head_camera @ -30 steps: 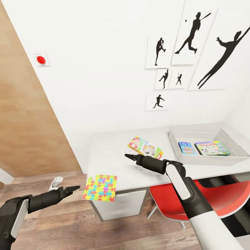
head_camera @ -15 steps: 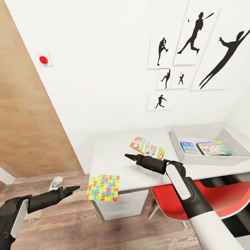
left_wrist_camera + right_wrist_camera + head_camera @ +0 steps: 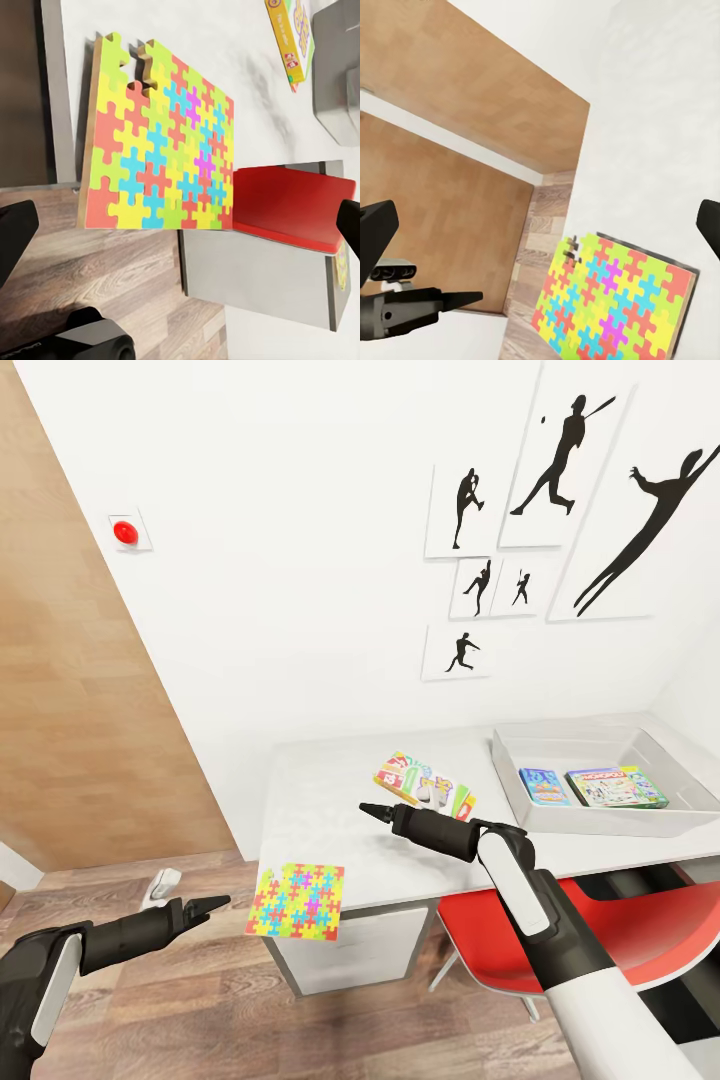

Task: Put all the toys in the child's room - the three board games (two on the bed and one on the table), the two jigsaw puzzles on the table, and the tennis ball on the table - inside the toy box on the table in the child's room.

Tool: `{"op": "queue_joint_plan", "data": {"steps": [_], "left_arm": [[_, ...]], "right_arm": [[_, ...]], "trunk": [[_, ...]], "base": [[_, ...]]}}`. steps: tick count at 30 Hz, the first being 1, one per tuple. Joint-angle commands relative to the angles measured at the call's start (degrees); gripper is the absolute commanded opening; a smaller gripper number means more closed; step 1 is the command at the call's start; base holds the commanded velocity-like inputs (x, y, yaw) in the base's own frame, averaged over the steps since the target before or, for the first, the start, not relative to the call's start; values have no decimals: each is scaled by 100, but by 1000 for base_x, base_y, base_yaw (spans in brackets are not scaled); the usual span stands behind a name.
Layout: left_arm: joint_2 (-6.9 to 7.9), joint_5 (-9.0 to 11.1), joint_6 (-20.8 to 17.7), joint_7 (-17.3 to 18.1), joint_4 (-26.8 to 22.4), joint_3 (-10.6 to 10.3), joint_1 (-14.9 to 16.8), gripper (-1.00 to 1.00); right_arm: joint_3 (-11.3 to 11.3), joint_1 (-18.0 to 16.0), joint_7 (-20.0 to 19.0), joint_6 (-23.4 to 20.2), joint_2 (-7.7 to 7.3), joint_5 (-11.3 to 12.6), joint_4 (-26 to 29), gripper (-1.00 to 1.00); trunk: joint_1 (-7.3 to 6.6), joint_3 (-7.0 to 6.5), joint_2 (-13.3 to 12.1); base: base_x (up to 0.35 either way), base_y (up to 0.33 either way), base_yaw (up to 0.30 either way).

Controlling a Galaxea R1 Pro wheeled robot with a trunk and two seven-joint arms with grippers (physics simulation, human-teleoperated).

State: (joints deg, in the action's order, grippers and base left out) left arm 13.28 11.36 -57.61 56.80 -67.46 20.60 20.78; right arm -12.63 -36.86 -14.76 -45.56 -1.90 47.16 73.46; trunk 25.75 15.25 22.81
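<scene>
Nothing has shifted since half a second ago; jigsaw puzzle [image 3: 296,901] overhangs the tabletop's [image 3: 330,810] near-left edge, easing pickup; both the left claw [image 3: 212,904] and right claw [image 3: 368,811] are seen released, empty.

Red chair [image 3: 590,925]; red wall button [image 3: 124,531]

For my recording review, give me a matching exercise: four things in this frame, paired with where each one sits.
Things:
1. jigsaw puzzle
2. SKIP BO game
3. small blue game box
4. red chair

Places:
A. inside the toy box
B. flat on the table, left of the toy box
C. overhanging the table's near corner
D. tucked under the table's front edge

Pairs: 1-C, 2-B, 3-A, 4-D
</scene>
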Motion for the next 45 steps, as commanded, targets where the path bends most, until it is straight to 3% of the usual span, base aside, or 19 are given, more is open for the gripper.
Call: {"op": "queue_joint_plan", "data": {"steps": [1, 18, 36, 45], "left_arm": [[0, -9, -24, 24, 0, 5, 5, 100], [-10, -5, -95, -8, 150, -3, 5, 100], [-3, 2, -107, -20, 304, 4, 5, 100], [6, 6, -112, -20, 632, 75, 15, 100]], "right_arm": [[-3, -4, -23, -16, -3, -18, 21, 100], [9, 656, -35, -30, -72, -17, 1359, 100], [8, 706, -35, -23, -125, -14, 1451, 100], [6, 707, -35, -16, -126, -17, 1452, 100]], "trunk": [[3, 10, 11], [355, 298, 653], [750, 621, 1374], [948, 782, 1735]], "base": [[0, 0, 0], [0, 0, 0], [0, 0, 0], [0, 0, 0]]}}
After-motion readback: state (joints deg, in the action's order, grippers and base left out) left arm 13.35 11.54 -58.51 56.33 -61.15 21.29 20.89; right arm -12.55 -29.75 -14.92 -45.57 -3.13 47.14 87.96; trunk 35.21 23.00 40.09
